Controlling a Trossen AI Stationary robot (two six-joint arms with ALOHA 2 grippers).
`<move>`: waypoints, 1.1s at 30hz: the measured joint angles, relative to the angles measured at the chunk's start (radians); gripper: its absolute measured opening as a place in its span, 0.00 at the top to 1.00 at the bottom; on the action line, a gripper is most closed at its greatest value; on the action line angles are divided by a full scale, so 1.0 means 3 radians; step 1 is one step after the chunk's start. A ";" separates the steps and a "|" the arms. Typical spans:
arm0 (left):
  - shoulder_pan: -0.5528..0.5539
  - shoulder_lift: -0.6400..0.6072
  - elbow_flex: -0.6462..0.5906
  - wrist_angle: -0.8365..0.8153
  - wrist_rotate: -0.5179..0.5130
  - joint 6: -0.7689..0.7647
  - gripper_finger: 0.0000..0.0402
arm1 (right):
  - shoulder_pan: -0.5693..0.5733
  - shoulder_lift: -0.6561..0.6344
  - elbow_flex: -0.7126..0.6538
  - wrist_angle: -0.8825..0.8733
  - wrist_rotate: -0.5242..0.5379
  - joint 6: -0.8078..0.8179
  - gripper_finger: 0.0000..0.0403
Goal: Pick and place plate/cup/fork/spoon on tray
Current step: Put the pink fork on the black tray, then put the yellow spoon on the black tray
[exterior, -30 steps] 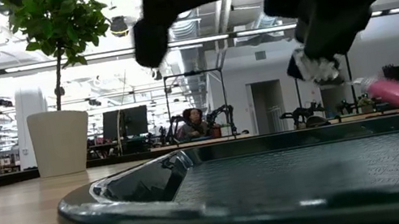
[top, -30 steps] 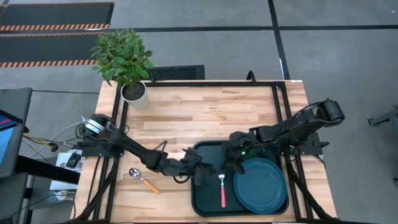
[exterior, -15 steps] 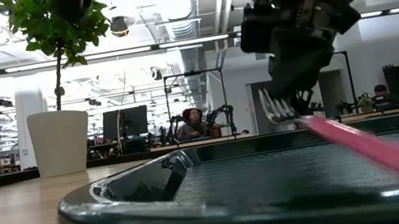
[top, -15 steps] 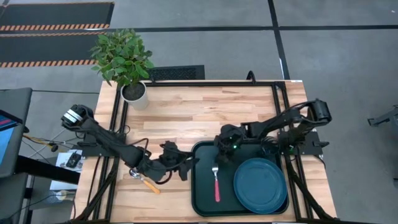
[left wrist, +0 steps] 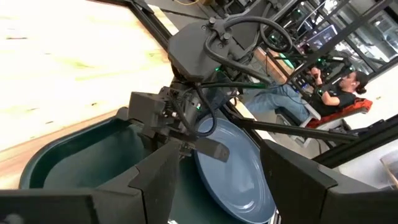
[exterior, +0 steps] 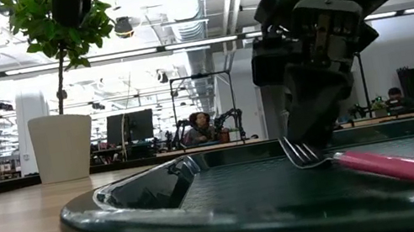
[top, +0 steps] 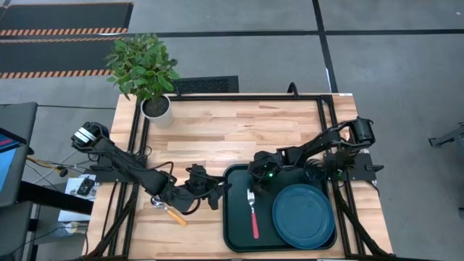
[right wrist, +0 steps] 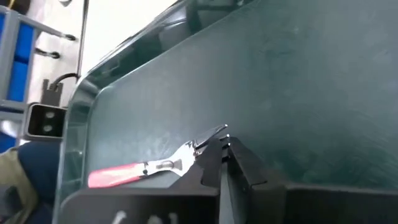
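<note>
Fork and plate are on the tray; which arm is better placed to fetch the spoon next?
Left. Its hand hovers beside the spoon, off the tray's left edge. The right hand is over the tray by the fork, farther from it.

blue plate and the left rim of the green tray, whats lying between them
The red-handled metal fork lies there on the dark green rectangular tray, left of the round teal-blue plate and apart from it, tines toward the right gripper. The high view shows this.
</note>
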 joint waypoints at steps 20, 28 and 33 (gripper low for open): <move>0.0000 0.0000 0.0000 -0.0018 0.0001 -0.0004 0.47 | 0.0001 -0.0018 -0.0001 -0.0032 0.0006 0.0006 0.71; 0.0000 0.0000 0.0000 -0.0038 0.0003 -0.0004 0.47 | 0.0001 -0.0020 0.0069 -0.0215 -0.0024 0.0015 0.62; 0.0000 0.0000 0.0000 -0.0082 0.0003 -0.0023 0.47 | 0.0001 -0.0022 0.0231 -0.0510 -0.0027 -0.0068 0.62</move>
